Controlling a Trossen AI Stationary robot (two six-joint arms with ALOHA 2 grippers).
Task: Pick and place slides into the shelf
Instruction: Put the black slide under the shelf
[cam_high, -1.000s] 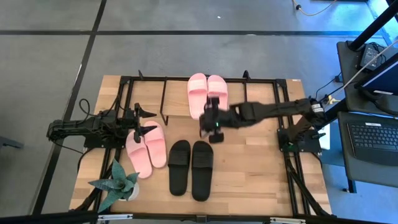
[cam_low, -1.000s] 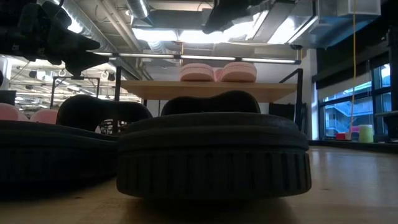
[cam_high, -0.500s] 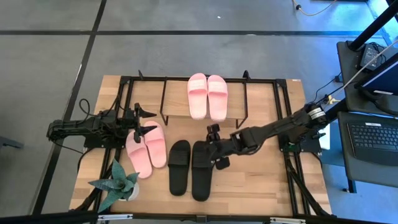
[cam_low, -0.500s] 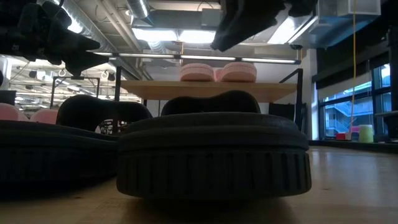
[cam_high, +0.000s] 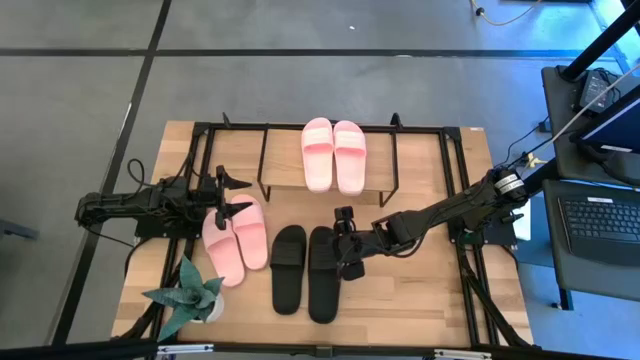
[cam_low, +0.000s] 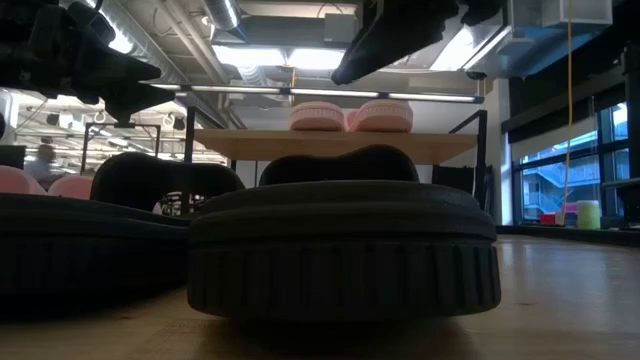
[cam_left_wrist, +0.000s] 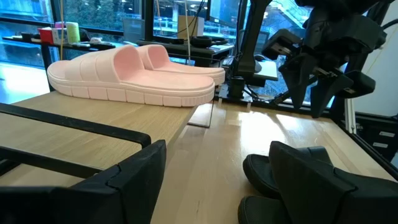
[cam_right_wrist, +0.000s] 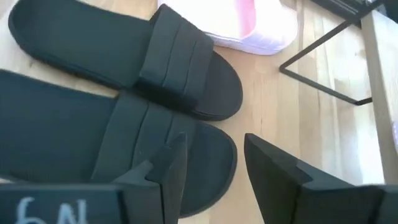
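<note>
One pink pair of slides (cam_high: 334, 155) lies sole down on the shelf's top board (cam_high: 285, 160) at the far middle. A second pink pair (cam_high: 236, 238) and the black pair (cam_high: 307, 270) lie on the table. My right gripper (cam_high: 346, 246) hangs open above the toe end of the right black slide (cam_right_wrist: 93, 149), slanting down, with nothing between its fingers; the low view shows it (cam_low: 385, 40) well above the slide (cam_low: 340, 250). My left gripper (cam_high: 232, 194) waits open and level above the left pink pair.
A potted plant (cam_high: 190, 295) stands at the table's near left corner. Black frame rails run along both sides of the table (cam_high: 420, 290). Bare wood lies right of the black pair. A desk with a laptop (cam_high: 600, 220) stands beyond the right edge.
My right gripper has come from just in front of the shelf toward the table's near edge and down, tipping more steeply, and now hangs over the right black slide. Its fingers keep the same gap. The slides have not moved.
</note>
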